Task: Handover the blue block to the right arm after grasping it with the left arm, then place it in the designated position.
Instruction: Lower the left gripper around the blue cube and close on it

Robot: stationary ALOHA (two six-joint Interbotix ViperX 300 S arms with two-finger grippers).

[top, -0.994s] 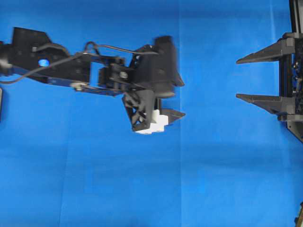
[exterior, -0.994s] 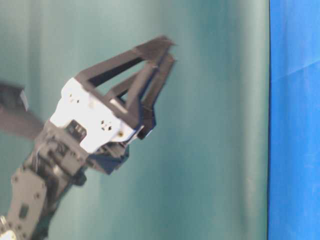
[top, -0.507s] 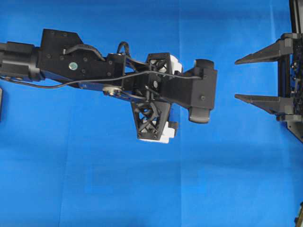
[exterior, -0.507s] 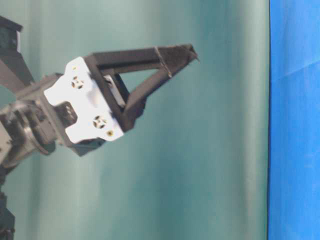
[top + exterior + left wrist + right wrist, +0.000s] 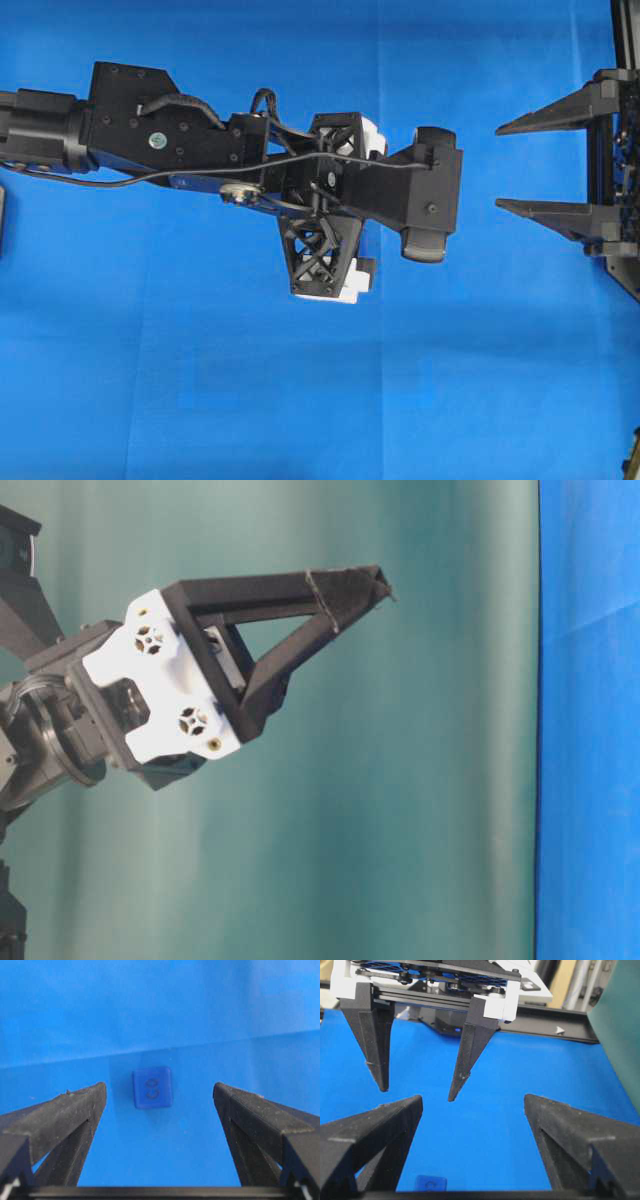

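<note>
Blue cloth (image 5: 200, 400) covers the work table as the left arm (image 5: 150, 135) reaches in from the left of the overhead view, its white-bracketed left gripper (image 5: 159, 1097) pointed down at the surface with both wedge fingers spread wide and nothing between them. Seen through the left wrist camera, the blue block (image 5: 152, 1088) lies flat on the cloth, centred in the gap between the two fingertips and slightly beyond them, touching neither. Two small dark marks on the block's upper face look like rounded characters, perhaps "CO" turned sideways; they cannot be read with certainty.

At the right edge of the overhead view, the right arm (image 5: 622, 170) holds its right gripper (image 5: 500, 167) level, its two pointed fingers likewise spread apart and empty, aimed toward the left arm. The right wrist camera shows the left gripper's fingers (image 5: 470, 1045) hanging tips-down above the cloth, with the block only partly visible at the bottom edge of the picture. A teal backdrop (image 5: 420, 780) fills the table-level view behind the white bracket (image 5: 160, 685).
</note>
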